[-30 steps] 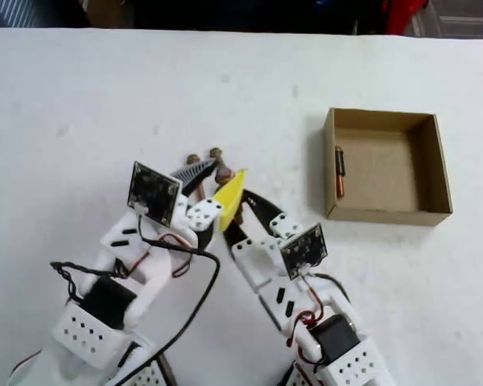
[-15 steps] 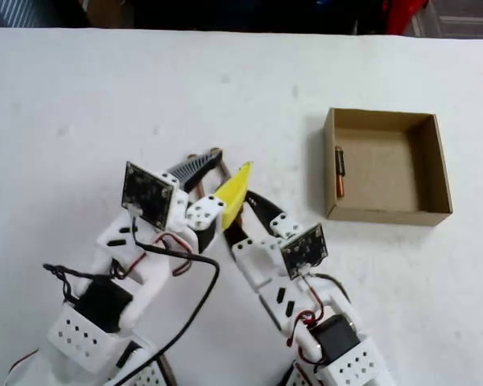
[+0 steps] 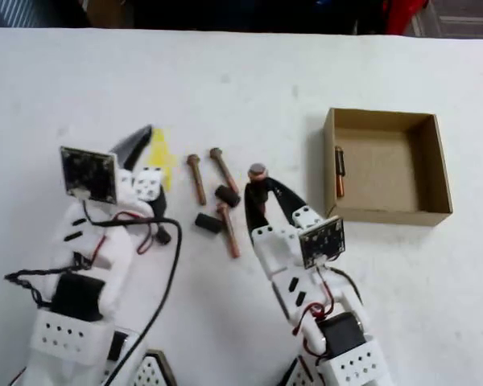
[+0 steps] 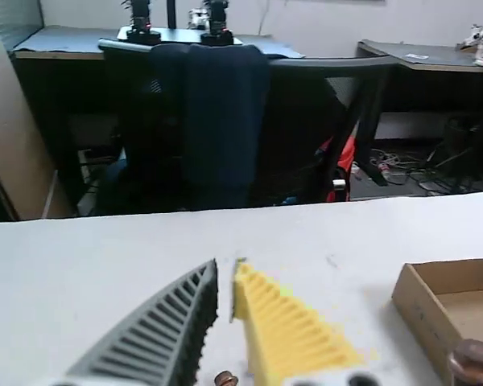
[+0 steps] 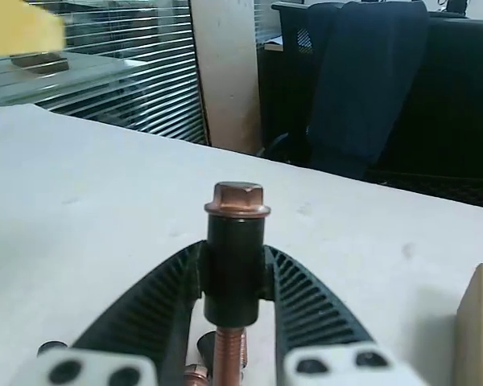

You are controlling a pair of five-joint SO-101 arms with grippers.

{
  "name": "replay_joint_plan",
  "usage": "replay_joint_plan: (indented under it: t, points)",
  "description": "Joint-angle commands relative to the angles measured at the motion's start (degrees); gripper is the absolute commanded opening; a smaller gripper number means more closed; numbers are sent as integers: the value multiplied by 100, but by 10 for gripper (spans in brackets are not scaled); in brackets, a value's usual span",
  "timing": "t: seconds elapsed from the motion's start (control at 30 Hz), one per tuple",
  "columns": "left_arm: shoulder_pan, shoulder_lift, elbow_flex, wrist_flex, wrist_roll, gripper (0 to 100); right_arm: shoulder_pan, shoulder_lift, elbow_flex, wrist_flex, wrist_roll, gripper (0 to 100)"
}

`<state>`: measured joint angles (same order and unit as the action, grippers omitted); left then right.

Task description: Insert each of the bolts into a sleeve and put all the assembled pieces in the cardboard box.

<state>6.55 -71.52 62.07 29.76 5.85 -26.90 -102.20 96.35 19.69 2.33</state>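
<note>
My right gripper [image 3: 260, 190] is shut on a black sleeve [image 5: 234, 265] with a copper bolt [image 5: 237, 199] through it, held upright just left of the cardboard box [image 3: 386, 211]. One assembled piece [image 3: 339, 171] lies inside the box along its left wall. Three loose bolts [image 3: 196, 178] [image 3: 220, 167] [image 3: 229, 231] and three loose sleeves [image 3: 227, 195] [image 3: 208, 223] lie on the table between the arms. My left gripper [image 3: 153, 131], with one grey and one yellow finger, is at the left of the bolts, its tips slightly apart with nothing [image 4: 225, 270] between them.
The white table [image 3: 306, 80] stretches bare beyond the parts. Both arm bodies fill the near edge. In the left wrist view the box corner [image 4: 447, 293] lies off to one side. Chairs and desks stand behind the table.
My left arm has drawn back to the left, away from the right gripper, uncovering the loose bolts and sleeves. My right gripper has shifted slightly right with the sleeved bolt.
</note>
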Motion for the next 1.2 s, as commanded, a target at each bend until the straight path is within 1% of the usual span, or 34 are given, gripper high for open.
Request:
replay_joint_plan:
  t: [0.0, 0.1, 0.23, 0.3, 0.37, 0.47, 0.63, 0.7, 0.8, 0.9, 1.03, 1.17]
  points:
    - [-251, -391, -290, 422, -9, 54, 207, -92, 53, -13, -35, 17]
    - [-347, -866, -290, 1143, -18, 54, 391, -92, -26, 277, -26, 17]
    - [-462, -1525, -281, 1908, -35, 54, 514, -92, -677, 1297, -26, 17]
    - [-567, -1771, -185, 1969, -132, 54, 585, -92, -976, 1657, 123, 17]
    - [-593, -1938, 35, 1969, -492, 54, 673, -57, -1204, 1903, 422, 17]
    - [-646, -2114, 519, 1978, -1002, 54, 919, -48, -1530, 2273, 571, 17]
    - [-804, -2466, 1125, 1978, -1081, 54, 1244, -22, -2277, 2914, 624, 16]
    - [-848, -2651, 1371, 1987, -1081, 54, 1332, 136, -2699, 3204, 879, 16]
    - [-989, -3020, 1741, 1978, -1081, 54, 1455, 743, -3270, 3503, 1037, 16]
    - [-1138, -3336, 2013, 2013, -1090, 53, 1640, 1613, -3710, 3468, 1064, 16]
    - [-1244, -3327, 2207, 2004, -1090, 53, 2053, 2791, -4264, 3248, 1081, 16]
    - [-1270, -3327, 2470, 1978, -1090, 53, 2536, 4004, -4853, 3178, 1477, 17]
